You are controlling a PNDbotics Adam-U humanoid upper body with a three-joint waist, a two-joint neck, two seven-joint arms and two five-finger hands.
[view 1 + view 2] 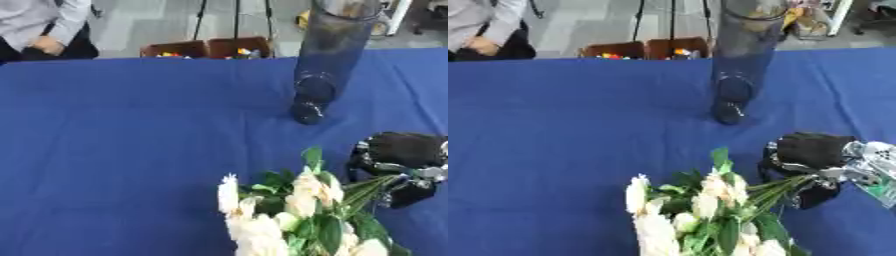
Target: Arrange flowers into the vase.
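A tall clear glass vase (328, 55) stands upright on the blue table, right of centre toward the far side. A bunch of white flowers (293, 215) with green leaves hangs low in the foreground, blooms toward me and to the left, green stems (785, 187) running right into my right hand (811, 155). That black hand is curled round the stems, below and to the right of the vase and apart from it. My left hand shows in neither view.
A blue cloth (131, 130) covers the whole table. Beyond its far edge sit two brown boxes (210, 48) with small coloured items. A person (39, 25) sits past the far left corner, touching nothing on the table.
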